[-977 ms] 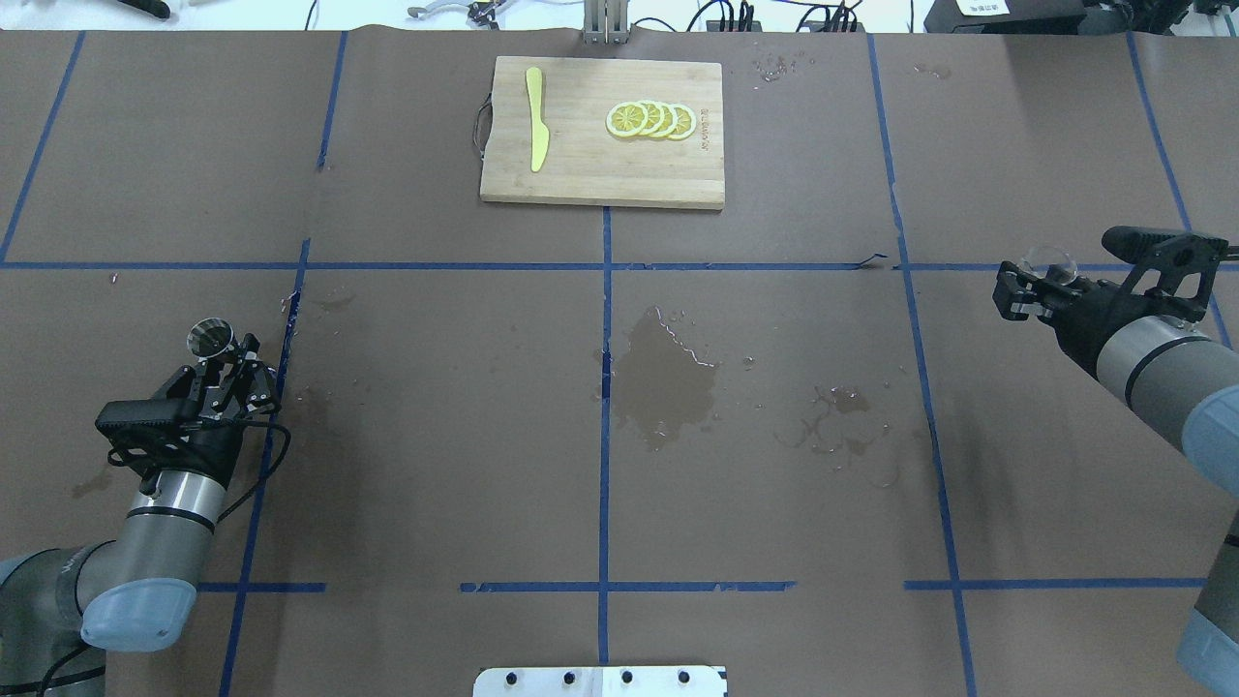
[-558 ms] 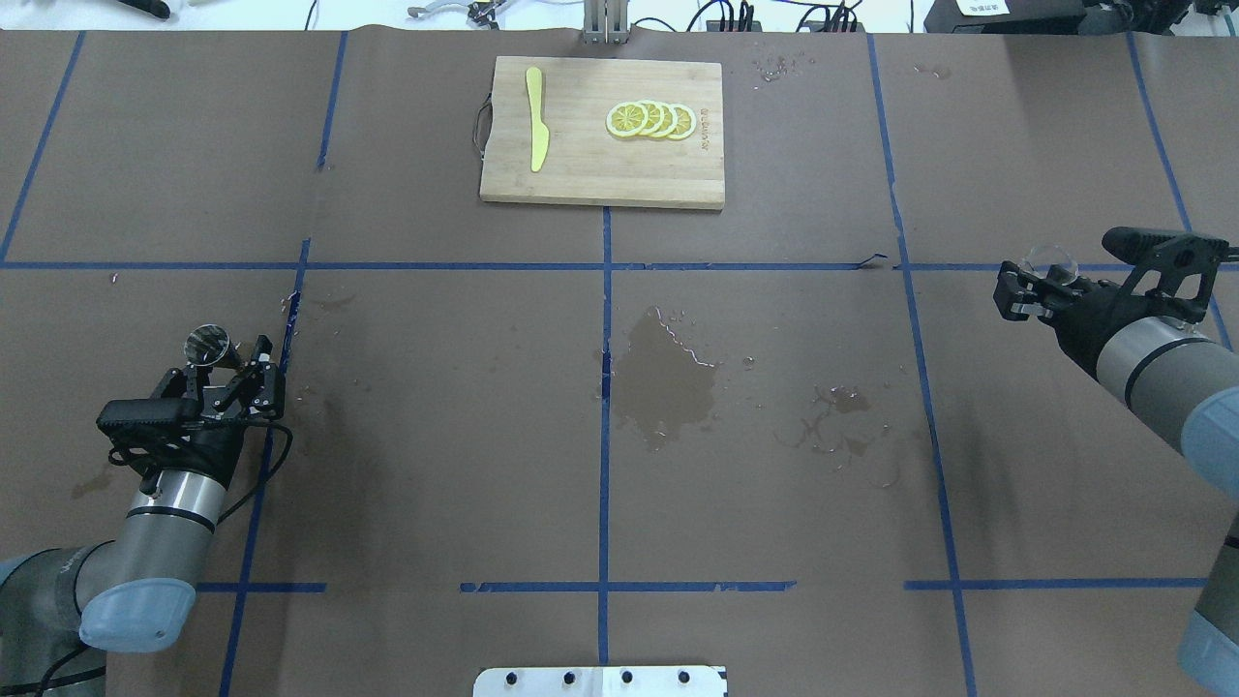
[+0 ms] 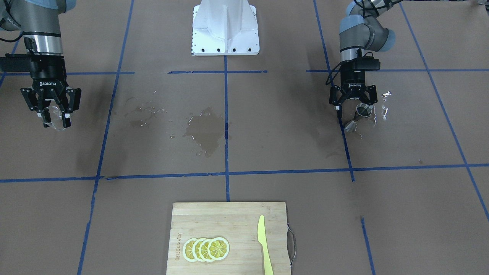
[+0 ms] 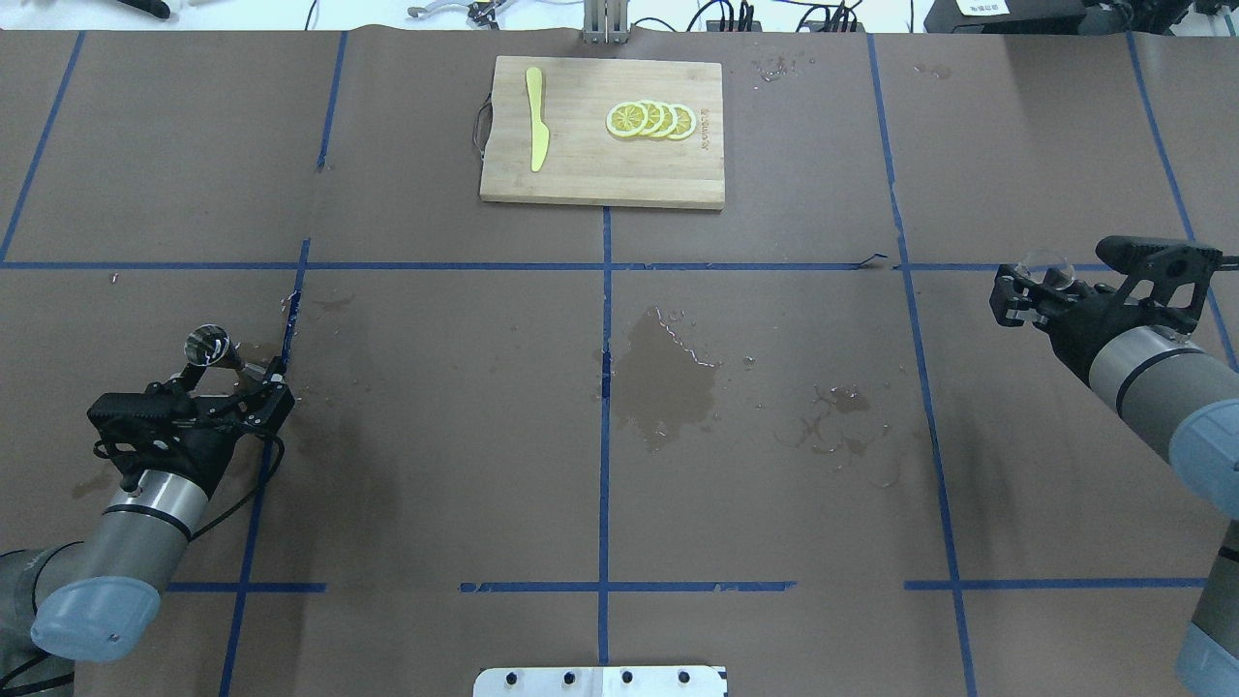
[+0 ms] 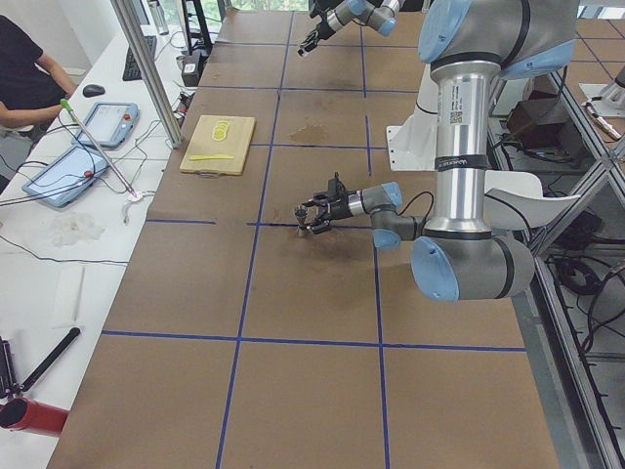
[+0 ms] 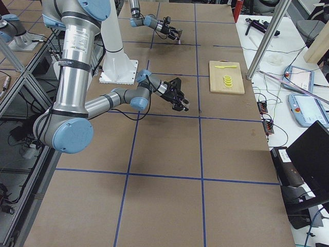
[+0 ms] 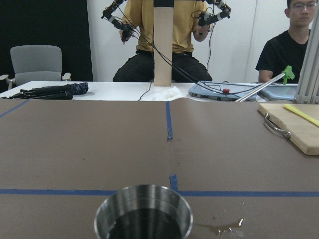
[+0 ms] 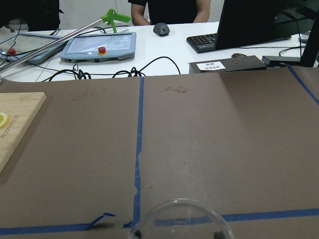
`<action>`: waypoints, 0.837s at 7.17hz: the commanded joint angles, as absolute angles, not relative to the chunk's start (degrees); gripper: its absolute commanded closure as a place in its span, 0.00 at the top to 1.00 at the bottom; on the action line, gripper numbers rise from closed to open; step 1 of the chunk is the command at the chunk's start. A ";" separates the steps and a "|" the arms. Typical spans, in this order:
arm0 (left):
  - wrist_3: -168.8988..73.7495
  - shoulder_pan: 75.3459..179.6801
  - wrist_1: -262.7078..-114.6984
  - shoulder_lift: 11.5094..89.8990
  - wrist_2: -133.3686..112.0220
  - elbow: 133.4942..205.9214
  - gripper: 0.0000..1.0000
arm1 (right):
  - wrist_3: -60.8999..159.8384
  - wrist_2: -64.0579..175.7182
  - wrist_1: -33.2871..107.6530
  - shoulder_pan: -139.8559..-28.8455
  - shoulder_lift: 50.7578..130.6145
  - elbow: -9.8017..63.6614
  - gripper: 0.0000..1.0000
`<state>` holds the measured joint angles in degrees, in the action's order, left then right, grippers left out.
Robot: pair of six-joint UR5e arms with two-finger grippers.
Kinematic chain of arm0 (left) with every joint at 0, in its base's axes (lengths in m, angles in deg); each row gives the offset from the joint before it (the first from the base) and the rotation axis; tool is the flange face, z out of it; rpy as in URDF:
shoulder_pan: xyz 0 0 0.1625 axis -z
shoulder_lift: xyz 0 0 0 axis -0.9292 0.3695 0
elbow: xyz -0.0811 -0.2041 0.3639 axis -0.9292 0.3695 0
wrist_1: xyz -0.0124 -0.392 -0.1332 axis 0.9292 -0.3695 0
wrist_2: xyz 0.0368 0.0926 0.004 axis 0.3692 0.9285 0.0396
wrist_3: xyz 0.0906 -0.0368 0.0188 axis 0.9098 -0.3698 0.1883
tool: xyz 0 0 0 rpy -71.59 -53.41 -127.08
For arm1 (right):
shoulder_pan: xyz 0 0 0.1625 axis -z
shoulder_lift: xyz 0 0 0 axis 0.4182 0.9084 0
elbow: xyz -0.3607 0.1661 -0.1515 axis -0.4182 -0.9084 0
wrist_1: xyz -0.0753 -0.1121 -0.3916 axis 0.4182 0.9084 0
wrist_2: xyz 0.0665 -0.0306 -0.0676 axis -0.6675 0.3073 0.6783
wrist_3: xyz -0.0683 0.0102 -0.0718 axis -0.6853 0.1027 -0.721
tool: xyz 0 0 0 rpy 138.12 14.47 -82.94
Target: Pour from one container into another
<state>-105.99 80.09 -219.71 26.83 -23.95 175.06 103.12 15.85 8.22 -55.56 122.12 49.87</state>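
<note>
Retreating from the standing jigger [image 3: 362,111], the left fingers [image 3: 336,101] have spread.

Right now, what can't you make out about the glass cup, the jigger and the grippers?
Glass cup: the right wrist view's bottom edge cuts off all but its rim; elsewhere too small and clear to show any liquid.
Jigger: the left wrist view's bottom edge hides its waist and lower cone; fill level unclear.
Left gripper and right gripper: too small in both side views to judge open or shut.
</note>
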 commanded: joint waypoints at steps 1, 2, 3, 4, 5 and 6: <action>-104.66 80.01 -219.55 22.78 -32.34 177.86 1.00 | 103.19 18.11 8.25 -54.26 122.22 49.08 0.00; -104.30 80.01 -219.55 20.06 -36.30 181.53 1.00 | 103.71 20.29 8.25 -52.77 122.22 48.20 0.00; -104.13 80.01 -219.47 17.69 -40.25 184.96 1.00 | 103.81 21.97 8.16 -51.36 122.13 47.67 0.00; -102.38 80.01 -219.46 15.92 -43.08 187.70 1.00 | 105.37 23.47 8.16 -49.87 122.13 46.62 0.00; -100.63 80.35 -219.46 13.90 -47.63 190.42 1.00 | 107.22 26.09 8.07 -47.68 122.04 45.65 0.00; -99.39 80.27 -219.46 11.62 -48.72 193.41 1.00 | 108.71 28.73 7.99 -45.05 122.04 45.03 0.00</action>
